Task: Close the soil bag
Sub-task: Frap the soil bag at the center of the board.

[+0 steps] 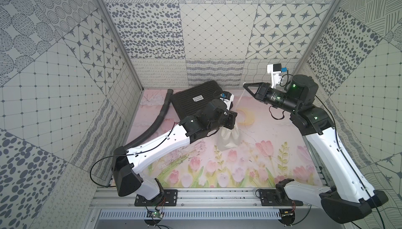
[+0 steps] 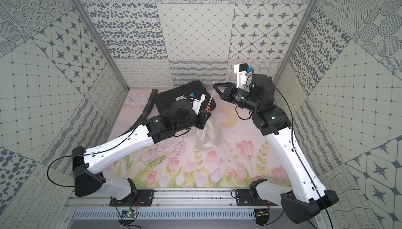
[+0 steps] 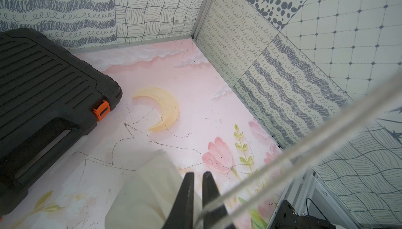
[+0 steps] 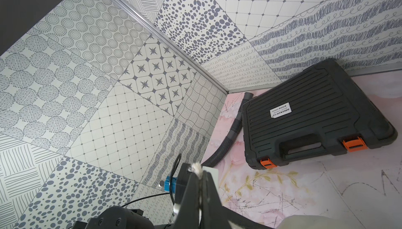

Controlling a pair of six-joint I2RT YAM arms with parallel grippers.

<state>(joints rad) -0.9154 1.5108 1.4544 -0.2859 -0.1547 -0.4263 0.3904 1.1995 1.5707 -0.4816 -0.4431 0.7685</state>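
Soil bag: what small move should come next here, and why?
Probably draw the right gripper a little farther from the soil bag. It pinches the cord end, the cord runs taut to the bag's mouth, and the left gripper clamps the gathered neck; more pull should cinch it. The mouth itself is hidden.

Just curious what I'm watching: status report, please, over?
Left gripper pinching neck of small cream cloth drawstring pouch. Right gripper shut on thin white cord, raised, cord taut. Black ribbed plastic case behind, not obstructing.

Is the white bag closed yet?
Looks cinched: soil bag narrows to a bunched neck at the left end effector, cord taut from the right end effector; mouth hidden.
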